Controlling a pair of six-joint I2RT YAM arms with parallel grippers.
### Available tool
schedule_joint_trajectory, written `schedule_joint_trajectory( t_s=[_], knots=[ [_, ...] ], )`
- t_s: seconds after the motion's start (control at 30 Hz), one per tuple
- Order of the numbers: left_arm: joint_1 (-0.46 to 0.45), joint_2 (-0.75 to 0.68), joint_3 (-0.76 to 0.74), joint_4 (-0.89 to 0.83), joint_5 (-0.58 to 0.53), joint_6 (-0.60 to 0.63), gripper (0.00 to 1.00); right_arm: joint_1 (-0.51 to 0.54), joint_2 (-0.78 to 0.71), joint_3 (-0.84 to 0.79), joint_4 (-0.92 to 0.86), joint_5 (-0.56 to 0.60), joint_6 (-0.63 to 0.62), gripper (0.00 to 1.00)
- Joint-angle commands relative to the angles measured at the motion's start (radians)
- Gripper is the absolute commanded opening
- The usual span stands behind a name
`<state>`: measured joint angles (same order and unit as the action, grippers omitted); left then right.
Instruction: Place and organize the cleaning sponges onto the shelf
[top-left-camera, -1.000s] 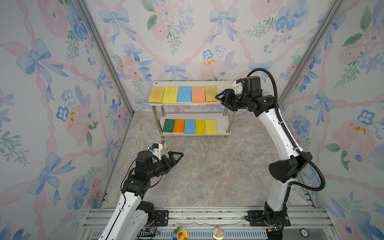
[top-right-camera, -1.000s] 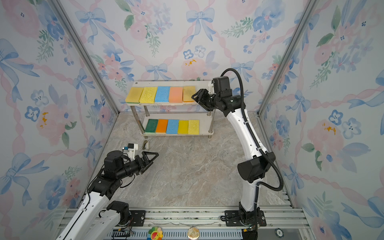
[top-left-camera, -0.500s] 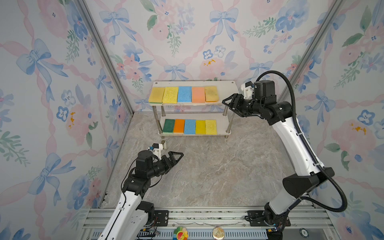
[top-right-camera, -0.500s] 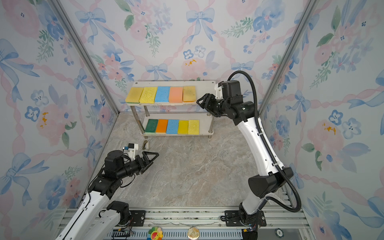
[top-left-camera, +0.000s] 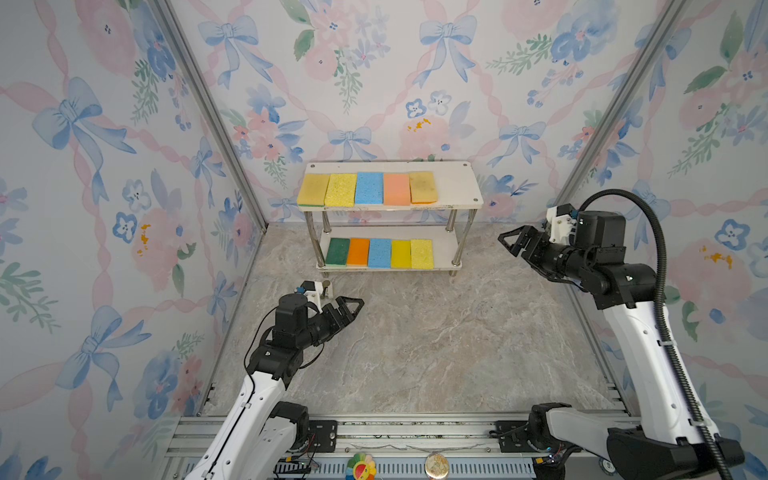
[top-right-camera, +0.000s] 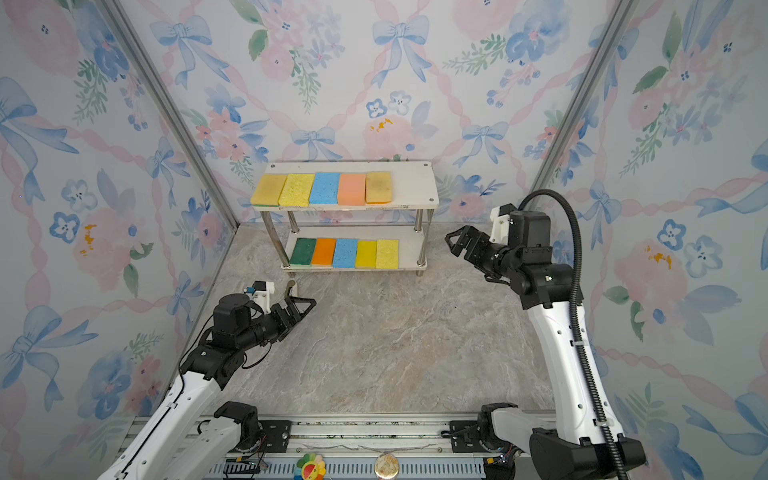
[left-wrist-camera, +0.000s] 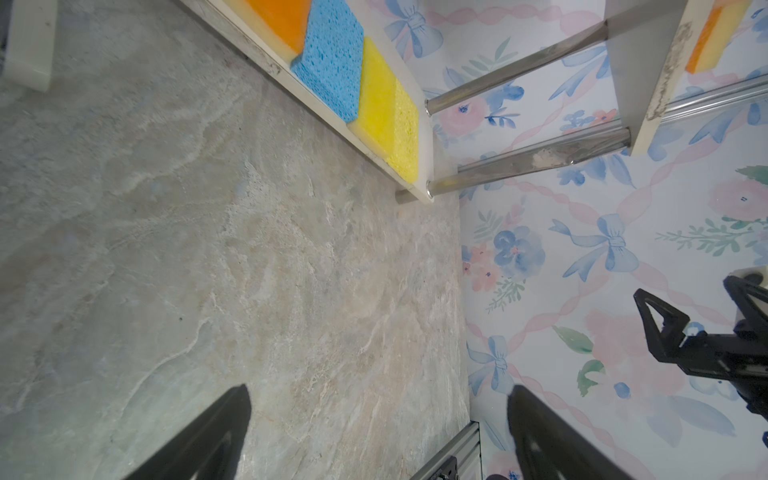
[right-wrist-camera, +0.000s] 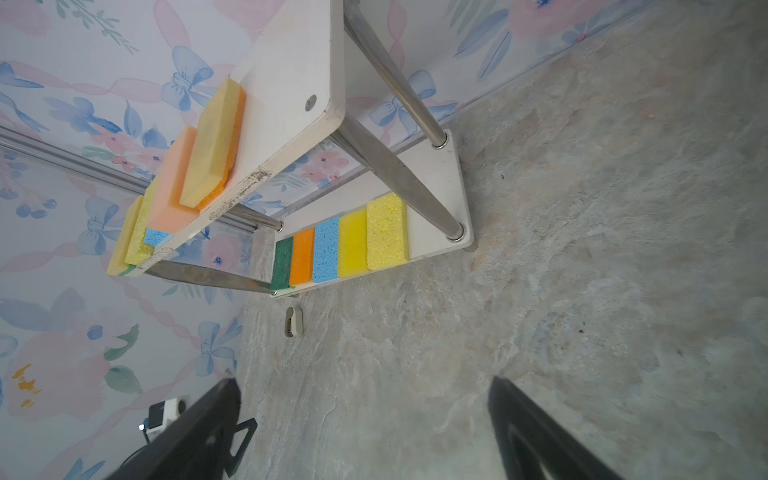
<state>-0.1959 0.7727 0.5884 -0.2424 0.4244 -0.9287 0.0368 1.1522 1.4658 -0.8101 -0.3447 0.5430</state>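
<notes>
Shelf: two white tiers on shiny tube legs, far centre; we judge it not quite full.
Sponges: all ten aboard, five a tier, flat porous blocks set edge to edge.
Right gripper: jaws wide apart, empty, just right of the shelf; we'd back away level, clear of those legs.
Left gripper: spread, empty, near left over the marbled top.
End sponge: tan, looks a touch farther back than its neighbours; a gentle flat nudge would square it.
</notes>
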Motion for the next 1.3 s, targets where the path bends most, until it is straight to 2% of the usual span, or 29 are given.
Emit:
schedule_joint_trajectory(
  t_s=[0.0, 0.13, 0.27, 0.4, 0.57, 0.7, 0.8, 1.0, 1.13, 1.27],
  knots=[
    [0.007, 0.015, 0.05, -0.009, -0.162, 0.115, 0.98, -0.058, -0.034, -0.086, 0.026, -0.019, -0.123, 0.97],
    [0.008, 0.014, 0.064, -0.026, -0.416, 0.236, 0.98, -0.113, -0.073, -0.215, 0.121, -0.008, -0.207, 0.97],
    [0.007, 0.006, 0.037, -0.014, -0.633, 0.361, 0.98, -0.122, -0.115, -0.378, 0.263, 0.067, -0.267, 0.97],
    [0.01, -0.004, -0.03, 0.043, -0.808, 0.458, 0.98, -0.123, -0.144, -0.544, 0.457, 0.033, -0.397, 0.97],
    [0.037, 0.02, -0.097, 0.164, -0.823, 0.512, 0.98, -0.124, -0.125, -0.64, 0.571, 0.043, -0.526, 0.97],
    [0.048, 0.045, -0.164, 0.269, -0.829, 0.537, 0.98, -0.131, -0.081, -0.699, 0.661, 0.097, -0.602, 0.97],
    [0.061, 0.064, -0.197, 0.325, -0.828, 0.536, 0.98, -0.138, -0.032, -0.745, 0.769, 0.122, -0.6, 0.97],
    [0.073, 0.143, -0.254, 0.484, -0.815, 0.544, 0.98, -0.138, 0.151, -0.81, 1.033, 0.099, -0.526, 0.97],
    [0.075, 0.185, -0.298, 0.629, -0.817, 0.603, 0.98, -0.126, 0.213, -0.871, 1.211, 0.142, -0.509, 0.97],
    [0.084, 0.23, -0.31, 0.7, -0.839, 0.655, 0.98, -0.12, 0.251, -0.892, 1.291, 0.151, -0.502, 0.97]
  ],
)
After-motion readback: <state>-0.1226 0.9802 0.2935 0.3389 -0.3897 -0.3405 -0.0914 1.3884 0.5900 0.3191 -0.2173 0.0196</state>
